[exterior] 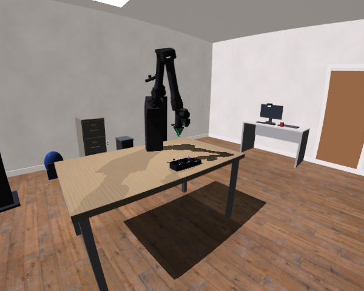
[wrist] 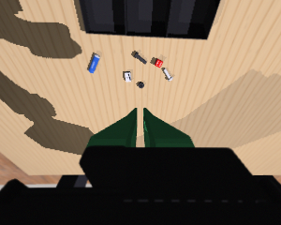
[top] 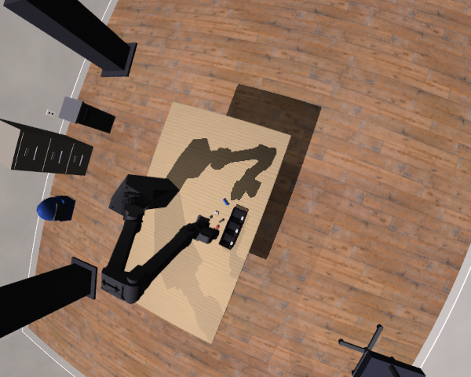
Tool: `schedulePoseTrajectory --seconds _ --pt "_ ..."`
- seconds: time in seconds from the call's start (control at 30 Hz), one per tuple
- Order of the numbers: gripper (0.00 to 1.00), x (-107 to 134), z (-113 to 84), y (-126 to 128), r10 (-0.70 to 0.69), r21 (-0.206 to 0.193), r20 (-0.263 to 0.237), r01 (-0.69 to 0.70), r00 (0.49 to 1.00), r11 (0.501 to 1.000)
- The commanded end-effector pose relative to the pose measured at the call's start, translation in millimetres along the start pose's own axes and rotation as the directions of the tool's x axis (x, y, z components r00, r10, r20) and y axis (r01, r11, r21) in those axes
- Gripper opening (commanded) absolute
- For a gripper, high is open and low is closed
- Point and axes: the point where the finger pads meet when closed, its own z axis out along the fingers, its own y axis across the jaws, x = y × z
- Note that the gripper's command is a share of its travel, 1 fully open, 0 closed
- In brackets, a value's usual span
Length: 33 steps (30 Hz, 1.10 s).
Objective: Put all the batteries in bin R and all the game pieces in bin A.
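Note:
My gripper [exterior: 178,135] [wrist: 140,112] is shut and empty, high above the table. In the wrist view, a blue cylinder, likely a battery [top: 226,202] [wrist: 94,64], lies at the left. A white block with dark marks [top: 216,212] [wrist: 127,76] and a small dark round piece [wrist: 140,84] lie nearest the fingers. A dark bolt-like piece [wrist: 140,57] lies beyond them. A red die [top: 217,227] [wrist: 158,62] lies right of it, beside a small silver-white cylinder [wrist: 167,74]. Three joined black bins [exterior: 176,167] [wrist: 145,35] stand beyond; their letters are unreadable.
The bins stand near one long edge of the wooden table [top: 195,122] [exterior: 128,169]. The arm's black pedestal [exterior: 153,131] stands at the opposite side. White labels show on the bins in the top view, too small to read.

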Motion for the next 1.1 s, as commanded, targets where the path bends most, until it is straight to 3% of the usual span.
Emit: schedulePoseTrajectory --seconds 0.0,0.07,0.27,0.33,0.5,0.83,1.0,1.07 --pt "0.08 -2 -3.2 -6 0.007 0.005 0.019 -0.007 1.000 1.000" --pt "0.08 -7 8.4 -9 0.062 0.003 0.010 -0.062 0.998 0.998" --pt "0.08 -33 42.8 -34 0.040 0.004 0.010 -0.040 0.999 0.999" --pt "0.08 -33 42.8 -34 0.040 0.004 0.010 -0.040 0.999 0.999" --pt "0.08 -50 71.4 -54 0.035 0.001 -0.014 -0.035 0.999 0.999" --pt "0.08 -95 128.5 -95 0.036 0.001 -0.012 -0.036 0.999 0.999" --pt "0.08 -104 138.7 -103 0.036 0.001 -0.011 -0.036 0.999 0.999" --pt "0.08 -125 123.8 -103 0.032 0.004 0.031 -0.032 0.999 0.999"
